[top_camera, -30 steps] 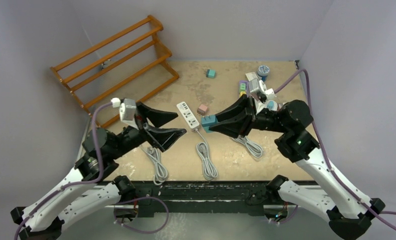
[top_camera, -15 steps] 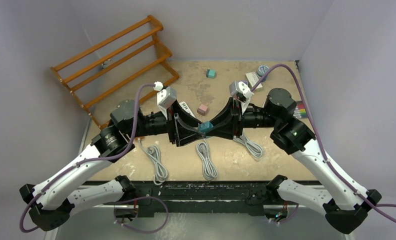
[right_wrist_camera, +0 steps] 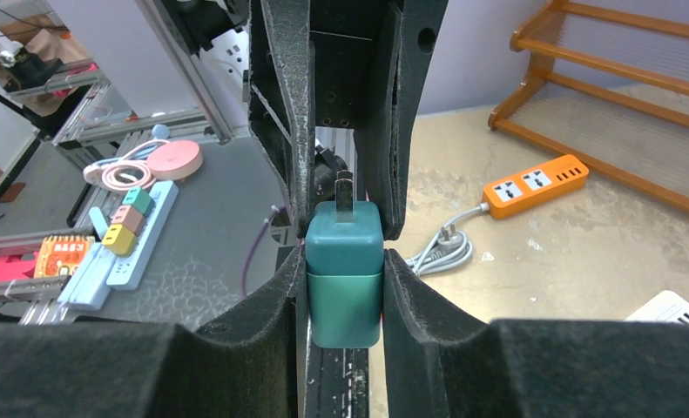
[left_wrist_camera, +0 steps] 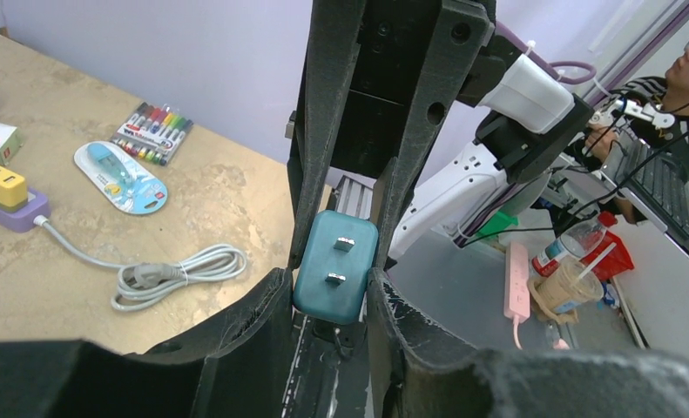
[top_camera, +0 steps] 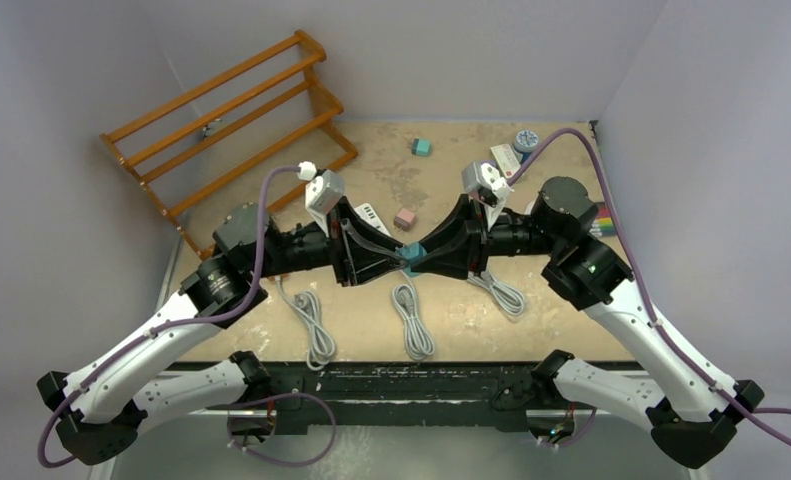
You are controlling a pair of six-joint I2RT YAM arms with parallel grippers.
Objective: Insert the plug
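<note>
Table [top_camera: 556, 312] carries a rack [top_camera: 233, 128], 3 coiled cords [top_camera: 412, 327], perhaps a power strip [top_camera: 370, 213].

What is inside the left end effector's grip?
A teal plug, two prongs facing the camera, sits in the left end effector. The right end effector covers its far end.

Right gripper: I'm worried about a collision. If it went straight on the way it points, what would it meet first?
The left gripper, facing it tip to tip and shut on the same teal plug; practically no free travel, it seems.
</note>
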